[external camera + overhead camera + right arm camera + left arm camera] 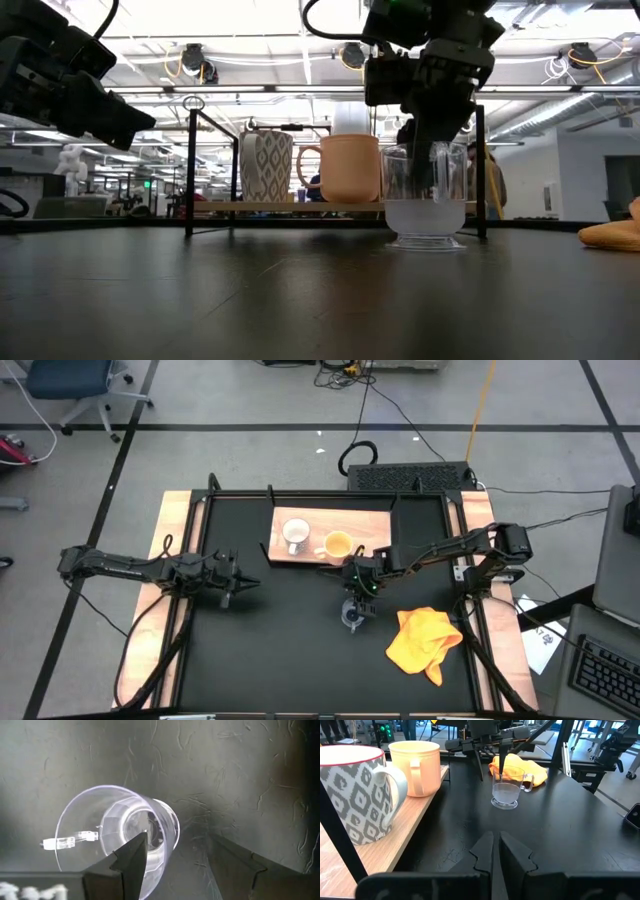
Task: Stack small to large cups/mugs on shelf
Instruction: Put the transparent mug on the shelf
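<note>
A clear glass cup (352,618) with a handle stands upright on its base on the black tabletop, in front of the shelf (372,523). My right gripper (177,837) is open and slants down over the cup (117,825). One finger (132,855) dips inside the rim and the other (235,865) stands outside, apart from the wall. On the wooden shelf a patterned white mug (295,535) and an orange-yellow mug (338,545) stand side by side. My left gripper (245,582) waits shut over the table's left half.
A crumpled yellow cloth (425,640) lies on the table to the right of the glass cup. Thin black bracket posts (190,165) rise at the shelf's edges. Bare black tabletop (290,650) stretches between the two arms and toward the near edge.
</note>
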Controlling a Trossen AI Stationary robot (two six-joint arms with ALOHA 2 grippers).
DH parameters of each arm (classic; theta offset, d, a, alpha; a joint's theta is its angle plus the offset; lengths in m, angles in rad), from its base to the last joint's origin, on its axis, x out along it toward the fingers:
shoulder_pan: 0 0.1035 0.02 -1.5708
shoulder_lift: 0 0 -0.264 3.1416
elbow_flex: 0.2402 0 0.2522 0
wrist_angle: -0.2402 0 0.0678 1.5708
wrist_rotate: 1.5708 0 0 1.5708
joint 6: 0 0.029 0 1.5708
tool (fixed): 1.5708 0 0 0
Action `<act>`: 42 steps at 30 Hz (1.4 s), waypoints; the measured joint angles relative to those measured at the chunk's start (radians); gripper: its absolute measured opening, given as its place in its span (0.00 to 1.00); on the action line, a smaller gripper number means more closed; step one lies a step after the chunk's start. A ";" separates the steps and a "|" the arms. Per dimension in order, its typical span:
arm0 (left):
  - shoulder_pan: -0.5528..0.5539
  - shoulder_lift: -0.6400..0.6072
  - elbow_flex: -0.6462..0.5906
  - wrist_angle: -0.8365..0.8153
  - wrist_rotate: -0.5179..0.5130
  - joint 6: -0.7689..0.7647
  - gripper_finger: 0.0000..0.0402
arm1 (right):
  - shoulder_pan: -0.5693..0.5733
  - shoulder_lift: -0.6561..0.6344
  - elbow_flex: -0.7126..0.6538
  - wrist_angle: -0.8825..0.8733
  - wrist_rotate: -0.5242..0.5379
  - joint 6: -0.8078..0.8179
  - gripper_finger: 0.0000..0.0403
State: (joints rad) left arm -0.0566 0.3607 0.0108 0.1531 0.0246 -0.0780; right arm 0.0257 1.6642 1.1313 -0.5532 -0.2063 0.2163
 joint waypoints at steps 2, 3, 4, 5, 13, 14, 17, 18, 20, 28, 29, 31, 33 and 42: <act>0.000 0.000 0.000 0.000 0.000 0.000 0.08 | 0.000 0.000 0.000 -0.001 0.000 0.000 0.48; 0.000 0.000 0.000 0.000 0.000 0.000 0.08 | 0.000 0.000 0.000 -0.001 0.000 0.000 0.48; 0.000 0.000 0.000 0.000 0.000 0.000 0.08 | 0.000 0.000 0.000 -0.001 0.000 0.000 0.48; 0.000 0.000 0.000 0.000 0.000 0.000 0.08 | 0.000 0.000 0.000 -0.001 0.000 0.000 0.48; 0.000 0.000 0.000 0.000 0.000 -0.001 0.08 | 0.000 0.000 0.000 -0.004 0.000 0.000 0.30; 0.000 0.000 0.000 0.000 0.000 -0.001 0.08 | 0.000 0.000 0.000 -0.004 0.000 0.000 0.27; 0.000 0.000 0.000 0.000 0.000 -0.001 0.08 | 0.000 0.000 0.000 -0.004 0.000 0.003 0.17; 0.000 0.000 0.000 0.000 0.000 -0.002 0.08 | 0.000 0.000 0.000 -0.004 0.000 0.002 0.14; 0.000 0.000 0.000 0.000 0.000 -0.002 0.08 | 0.000 0.000 0.000 -0.004 0.000 0.001 0.07; 0.000 0.000 0.000 0.000 0.000 -0.002 0.08 | 0.000 0.000 0.000 -0.009 0.000 0.001 0.01; 0.000 0.000 0.000 0.000 0.000 -0.002 0.08 | 0.000 0.000 0.000 -0.010 0.000 0.000 0.01; 0.000 0.000 0.000 0.000 0.000 -0.002 0.08 | 0.000 0.000 0.000 -0.009 0.000 0.001 0.01; 0.000 0.000 0.000 0.000 0.000 -0.002 0.08 | 0.000 0.000 0.000 -0.010 0.000 0.000 0.01; 0.000 0.000 0.000 0.000 0.000 -0.002 0.08 | 0.000 -0.002 0.000 -0.014 0.026 0.000 0.00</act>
State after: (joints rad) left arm -0.0566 0.3607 0.0109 0.1529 0.0246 -0.0799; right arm 0.0257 1.6626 1.1313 -0.5676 -0.1800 0.2160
